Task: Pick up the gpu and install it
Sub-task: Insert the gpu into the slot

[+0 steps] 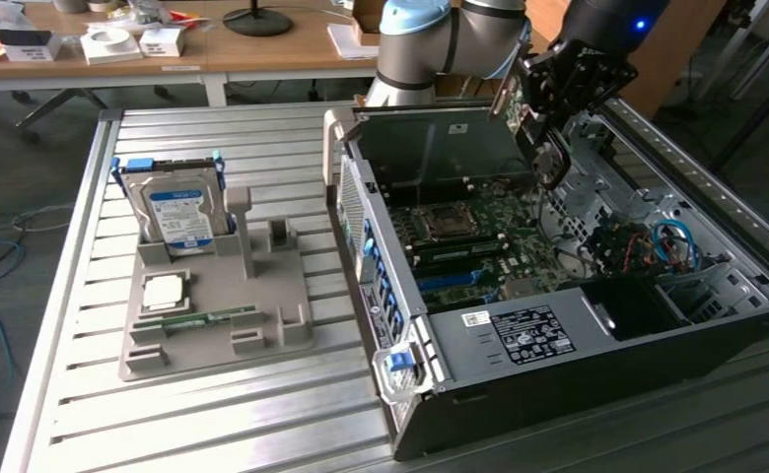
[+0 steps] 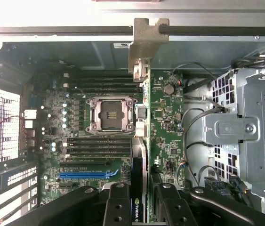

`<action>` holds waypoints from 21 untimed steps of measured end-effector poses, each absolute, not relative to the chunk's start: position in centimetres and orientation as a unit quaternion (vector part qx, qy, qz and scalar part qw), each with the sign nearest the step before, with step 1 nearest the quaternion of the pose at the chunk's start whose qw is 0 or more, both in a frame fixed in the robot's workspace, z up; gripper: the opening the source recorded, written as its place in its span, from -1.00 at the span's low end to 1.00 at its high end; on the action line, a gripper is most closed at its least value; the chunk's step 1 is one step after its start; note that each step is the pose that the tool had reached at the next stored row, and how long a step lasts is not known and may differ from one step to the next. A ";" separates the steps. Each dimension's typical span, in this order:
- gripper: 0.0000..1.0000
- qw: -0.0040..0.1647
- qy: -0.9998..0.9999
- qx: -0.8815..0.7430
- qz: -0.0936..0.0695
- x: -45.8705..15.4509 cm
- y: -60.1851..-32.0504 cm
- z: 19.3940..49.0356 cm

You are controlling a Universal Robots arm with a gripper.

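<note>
The slatted metal table [image 1: 69, 296] carries an open computer case [image 1: 517, 335]. The gripper [image 2: 141, 212], partly closed, clamps the gpu [image 2: 140, 155] edge-on between its fingers, with the motherboard [image 2: 94, 141] directly beneath it. Recommended practice: hold the card vertical and parallel to the board's slots, with no tilt. The card label begins "NVIDIA".

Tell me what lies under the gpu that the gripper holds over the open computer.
Under the gpu, held edge-on by the gripper, lies the green motherboard, with its processor socket to one side. The strip of board directly beneath the gpu is covered.
</note>
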State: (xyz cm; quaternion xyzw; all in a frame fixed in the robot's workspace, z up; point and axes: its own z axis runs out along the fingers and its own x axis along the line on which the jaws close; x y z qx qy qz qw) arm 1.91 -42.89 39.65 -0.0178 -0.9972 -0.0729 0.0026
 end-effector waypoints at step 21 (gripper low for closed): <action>-0.47 0.009 -0.995 0.071 -0.072 1.9 -42.9 39.5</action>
